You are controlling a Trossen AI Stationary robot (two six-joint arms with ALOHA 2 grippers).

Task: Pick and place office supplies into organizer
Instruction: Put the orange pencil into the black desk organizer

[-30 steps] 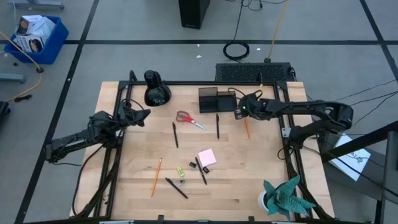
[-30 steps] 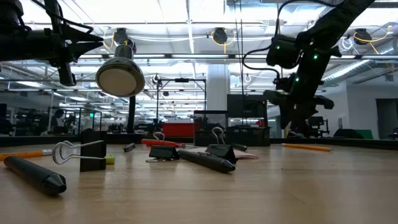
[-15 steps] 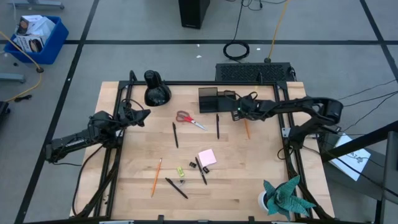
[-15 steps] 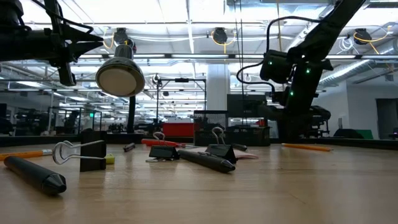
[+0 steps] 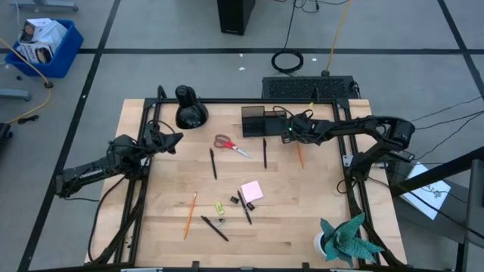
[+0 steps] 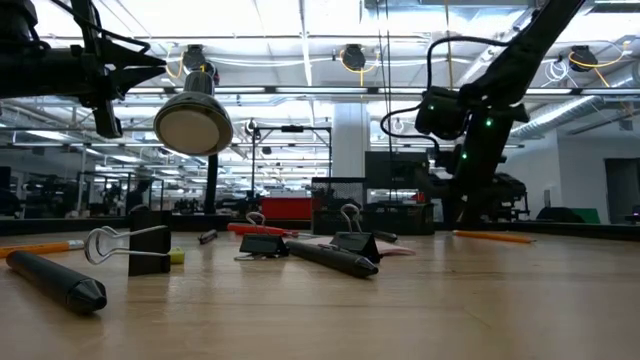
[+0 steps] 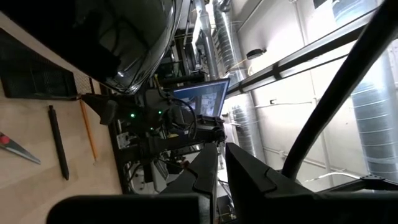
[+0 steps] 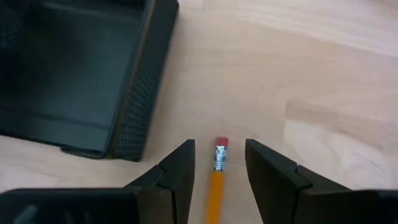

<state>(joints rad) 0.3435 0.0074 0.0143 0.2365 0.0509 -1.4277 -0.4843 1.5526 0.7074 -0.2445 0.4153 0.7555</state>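
My right gripper (image 5: 289,136) hangs open over the far-right part of the table, just right of the black organizer (image 5: 259,121). In the right wrist view its fingers (image 8: 180,165) stand on either side of the eraser end (image 8: 221,144) of an orange pencil (image 5: 299,155) that lies flat on the wood; I see no touch. Red-handled scissors (image 5: 231,145), black pens (image 5: 213,163) (image 5: 265,153), a pink sticky pad (image 5: 252,190) and a second pencil (image 5: 190,214) lie on the table. My left gripper (image 5: 178,140) waits shut near the left edge.
A rounded black bulbous object (image 5: 189,109) stands at the far edge, left of the organizer. A teal paper plant (image 5: 348,238) sits at the near right corner. Binder clips (image 6: 130,250), a yellow-green bit (image 5: 219,208) and more pens (image 5: 215,228) lie near the near edge.
My right gripper has moved a little toward the table's left, closer to the organizer, staying open above the pencil's eraser end. Nothing on the table has moved.
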